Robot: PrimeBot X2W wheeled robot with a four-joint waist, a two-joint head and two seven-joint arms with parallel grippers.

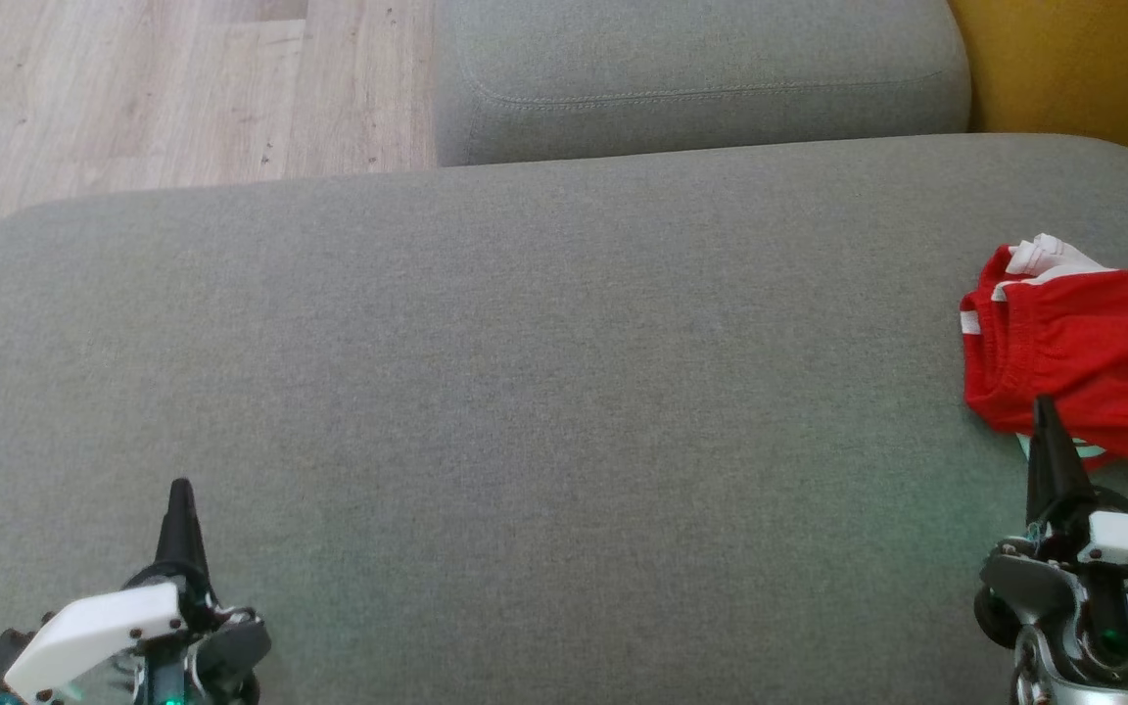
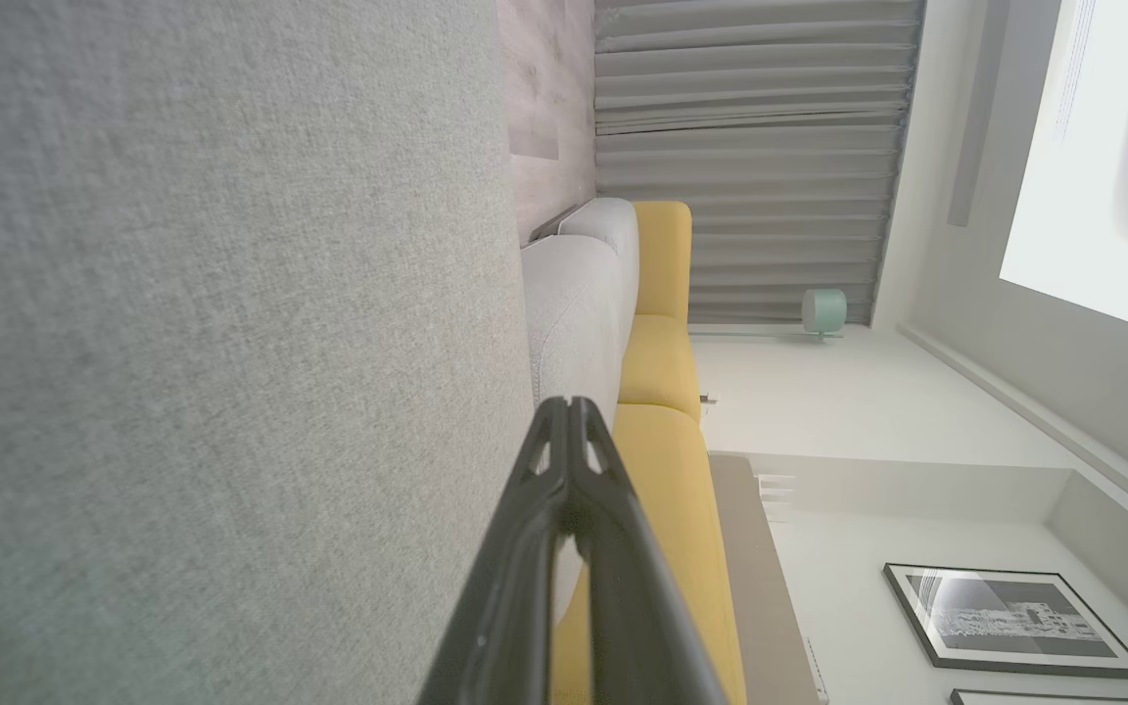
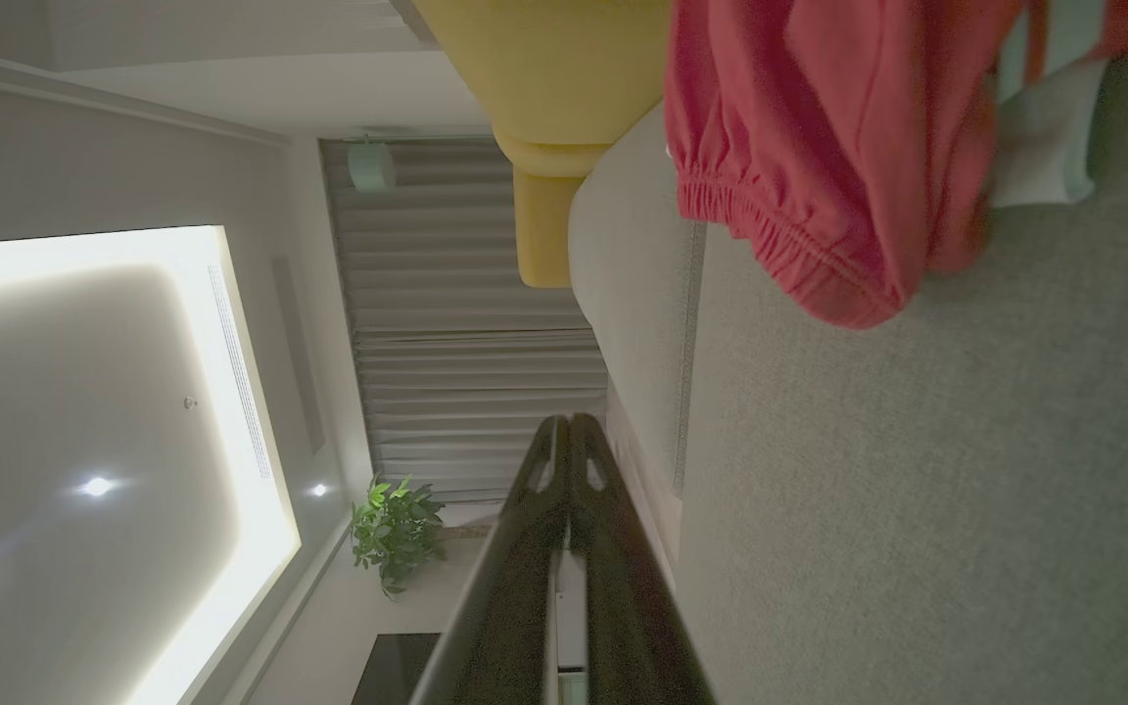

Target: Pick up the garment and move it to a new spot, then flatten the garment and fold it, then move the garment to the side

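Red garment [image 1: 1093, 362] with white trim: lies folded at the far right of the grey sofa cushion [image 1: 525, 392], cut off by the frame edge. Pale cloth under its near hem, perhaps lining; hard to tell. Right end effector [image 1: 1044, 406]: fingers pressed together, empty, tip near that hem. Left end effector [image 1: 180, 488]: likewise closed, empty, well apart at lower left.

It is a home living room: a broad grey sofa [image 1: 525, 392] adjoins yellow seating [image 2: 667, 460], with pale wood floor [image 1: 133, 88] alongside. Long pleated curtains [image 2: 750, 147] hang at the far wall, near a framed picture [image 2: 1010, 619] and a potted plant [image 3: 396, 534].
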